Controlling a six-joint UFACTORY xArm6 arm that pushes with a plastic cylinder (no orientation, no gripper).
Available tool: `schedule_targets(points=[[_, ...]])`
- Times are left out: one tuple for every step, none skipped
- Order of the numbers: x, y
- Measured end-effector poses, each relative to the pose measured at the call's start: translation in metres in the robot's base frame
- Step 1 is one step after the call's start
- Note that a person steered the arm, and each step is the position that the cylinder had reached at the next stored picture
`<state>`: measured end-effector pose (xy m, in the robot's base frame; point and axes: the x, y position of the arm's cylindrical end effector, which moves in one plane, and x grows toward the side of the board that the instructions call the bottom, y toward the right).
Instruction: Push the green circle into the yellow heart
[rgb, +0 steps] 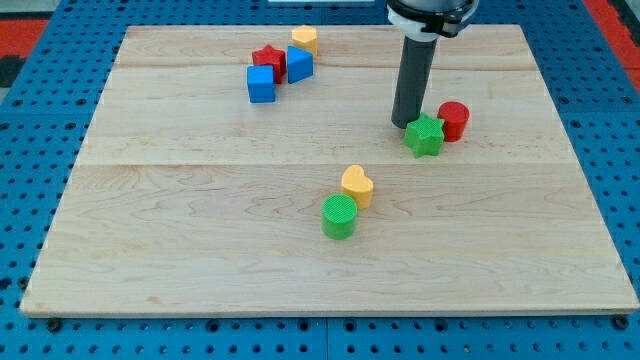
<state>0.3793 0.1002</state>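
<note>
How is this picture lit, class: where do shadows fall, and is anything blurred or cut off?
Camera view: even, soft light, no glare on the wooden board; the green circle and yellow heart cast only faint shadows; blocks look sharp; the rod's top is cut off at the view's top, while my tip shows beside the green star.

circle (339, 216) touching heart (357, 186), at its lower left.

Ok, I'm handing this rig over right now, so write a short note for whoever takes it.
My tip: on the board at the view's upper right, against the green star, beside the red cylinder.
Green circle: near the centre, apparently already touching the yellow heart from its lower left.
Done: the push looks complete.
Left: confirm contact; if there is a gap, nudge the circle toward the view's upper right.
</note>
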Motion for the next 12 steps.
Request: schedule_targets(points=[[0.000,0.000],[0.000,-0.002],[0.000,-0.005],[0.000,-0.008],[0.001,-0.068],[0.003,-0.081],[0.012,-0.097],[0.056,-0.140],[0.121,-0.181],[0.206,-0.186],[0.207,-0.179],[0.168,-0.120]])
